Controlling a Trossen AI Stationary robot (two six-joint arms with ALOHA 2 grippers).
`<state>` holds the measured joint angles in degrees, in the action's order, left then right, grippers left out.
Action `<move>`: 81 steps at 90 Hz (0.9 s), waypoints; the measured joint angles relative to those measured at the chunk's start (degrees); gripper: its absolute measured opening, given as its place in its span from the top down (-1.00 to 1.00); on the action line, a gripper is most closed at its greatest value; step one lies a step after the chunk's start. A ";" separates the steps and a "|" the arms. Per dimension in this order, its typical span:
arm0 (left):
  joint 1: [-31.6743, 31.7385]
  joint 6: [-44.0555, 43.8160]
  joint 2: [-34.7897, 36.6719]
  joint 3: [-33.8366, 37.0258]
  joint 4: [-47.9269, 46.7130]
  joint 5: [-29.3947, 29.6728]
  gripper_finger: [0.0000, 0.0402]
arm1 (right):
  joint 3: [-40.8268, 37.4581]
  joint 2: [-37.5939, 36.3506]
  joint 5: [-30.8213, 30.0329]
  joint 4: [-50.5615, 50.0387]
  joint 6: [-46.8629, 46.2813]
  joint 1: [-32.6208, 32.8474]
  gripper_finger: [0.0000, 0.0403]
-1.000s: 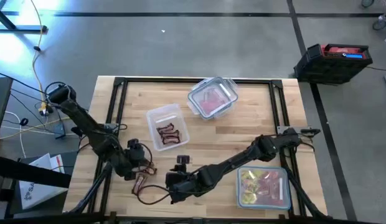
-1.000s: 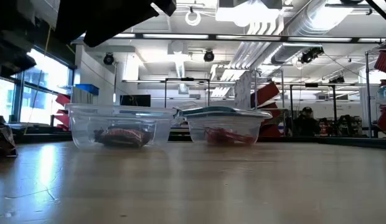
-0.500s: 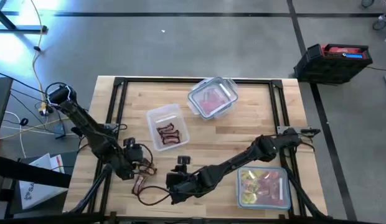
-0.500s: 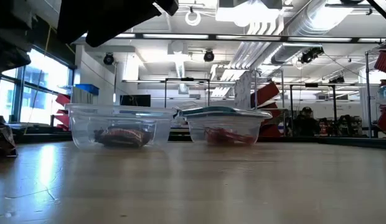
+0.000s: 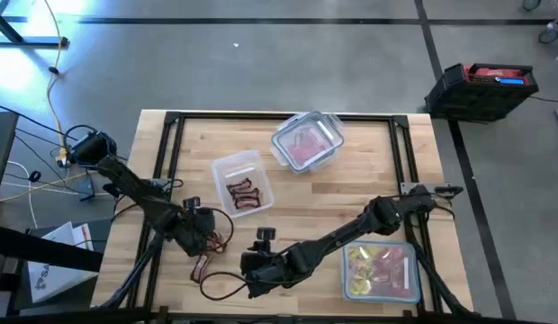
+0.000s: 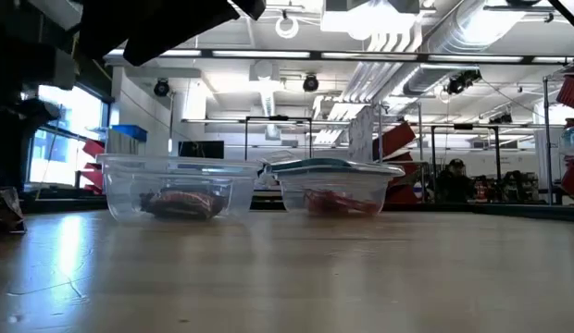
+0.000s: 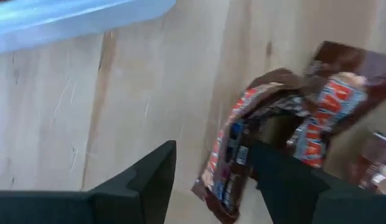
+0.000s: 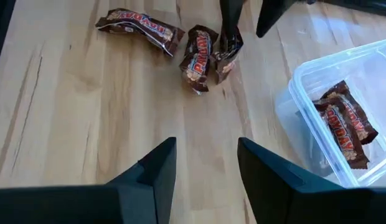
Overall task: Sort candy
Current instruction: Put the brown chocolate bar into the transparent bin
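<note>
Candy, dark brown mini bars (image 8: 199, 55): three lie loose on the wooden counter (image 5: 351, 193) at lower left of the high view, two touching each other and one (image 8: 140, 28) just apart; more sit in the lidless clear container (image 5: 243, 184) at centre, seen again at the right edge of the right wrist view (image 8: 342, 121)

Candy, red packets: inside the lidded clear container (image 5: 306, 141) at upper centre of the high view

Candy, yellow and pink packets: inside the clear container (image 5: 380, 270) at lower right of the high view

Left gripper (image 5: 210, 236): lower left of the high view, over the loose bars; fingers (image 7: 149, 180) spread apart, one tip down on or against the paired bars (image 7: 243, 149), contact not clear

Right gripper (image 5: 252, 270): lower centre of the high view, just right of the loose bars; fingers (image 8: 159, 168) apart and empty, above bare wood

Low view: both central containers stand side by side on the counter, brown bars in the left one (image 6: 180, 202), red packets in the right one (image 6: 338, 199); a person (image 6: 454, 180) shows far back in the room
</note>
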<state>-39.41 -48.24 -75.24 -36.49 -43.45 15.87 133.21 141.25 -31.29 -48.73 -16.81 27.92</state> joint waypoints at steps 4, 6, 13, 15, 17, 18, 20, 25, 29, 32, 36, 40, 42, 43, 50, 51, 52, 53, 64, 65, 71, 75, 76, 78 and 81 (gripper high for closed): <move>0.69 0.42 -0.26 1.59 3.21 -1.96 0.04 | 0.00 0.00 0.00 0.00 -0.03 0.09 0.31; 1.00 0.41 -0.36 2.48 4.84 -2.68 0.04 | 0.00 0.00 0.00 0.00 0.00 0.11 0.31; 2.04 0.40 -0.41 5.56 9.47 -3.75 0.04 | 0.00 0.00 0.00 0.00 0.08 0.17 0.31; 2.27 0.39 -0.32 6.24 10.32 -3.64 0.04 | 0.00 0.00 0.00 0.00 0.08 0.23 0.31; 2.41 0.32 -0.19 6.87 11.16 -3.59 0.05 | 0.00 0.00 0.00 0.00 0.09 0.25 0.31; 2.45 0.25 -0.15 7.21 11.50 -3.49 0.05 | 0.00 0.00 0.00 0.00 0.10 0.27 0.31; 2.57 -0.01 -0.08 7.75 12.05 -3.23 0.06 | 0.00 0.00 0.00 -0.05 0.10 0.37 0.31; 2.70 -0.81 -0.12 8.49 12.30 -2.72 0.08 | 0.00 0.00 0.00 -0.45 0.09 0.60 0.31; 2.68 -1.09 -0.09 8.68 12.43 -2.30 0.10 | 0.00 0.00 0.00 -1.30 0.08 0.79 0.31; 2.56 -1.13 0.03 8.73 12.45 -2.13 0.13 | 0.00 0.00 -0.03 -2.40 -0.12 1.07 0.31; 2.42 -1.45 0.23 8.76 12.53 -1.90 0.18 | 0.00 0.00 -0.16 -4.05 -0.45 1.48 0.31; 2.19 -2.41 0.63 8.62 12.55 -1.62 0.25 | 0.00 0.00 -0.18 -6.15 -1.32 1.97 0.31; 2.06 -2.68 0.87 8.52 12.43 -1.43 0.30 | 0.00 0.00 -0.17 -7.24 -1.93 2.22 0.32; 2.03 -2.77 1.00 8.44 12.28 -1.37 0.32 | 0.00 0.00 -0.15 -7.82 -2.35 2.35 0.32; 1.66 -3.11 1.19 7.22 10.79 -1.26 0.51 | 0.00 -0.02 -0.15 -13.11 -5.13 3.35 0.35; 1.63 -3.11 1.22 7.06 10.62 -1.34 0.54 | 0.00 -0.02 -0.15 -13.90 -5.63 3.48 0.36; 1.58 -3.10 1.28 6.87 10.46 -1.46 0.56 | 0.00 -0.02 -0.15 -14.70 -5.95 3.64 0.36; 1.53 -3.08 1.32 6.62 10.31 -1.58 0.59 | 0.00 -0.02 -0.15 -15.52 -6.40 3.81 0.37; 1.58 -0.81 1.47 3.25 10.02 -2.00 0.89 | 0.00 -0.02 -0.17 -24.84 -12.00 5.50 0.43; 1.61 -0.55 1.47 2.93 9.92 -2.00 0.91 | 0.00 -0.02 -0.16 -25.54 -12.49 5.60 0.43; 2.14 0.84 1.44 0.64 9.71 -1.84 0.94 | 0.00 -0.04 -0.24 -29.94 -16.70 6.34 0.47; 2.74 2.15 1.49 -1.12 9.78 -1.54 0.92 | 0.00 -0.04 -0.80 -31.96 -19.30 6.75 0.49; 2.90 2.51 1.49 -1.57 9.77 -1.44 0.91 | 0.00 -0.04 -1.07 -32.36 -19.77 6.86 0.50; 3.26 3.23 1.49 -2.52 9.48 -1.21 0.89 | 0.00 -0.04 -1.46 -33.13 -20.70 7.02 0.51; 3.77 4.39 1.49 -4.12 8.28 -0.49 0.86 | 0.00 -0.11 -1.86 -33.91 -21.53 7.39 0.53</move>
<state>-35.64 -43.85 -73.76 -40.61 -35.17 15.38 133.21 141.15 -33.15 -82.64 -38.35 35.31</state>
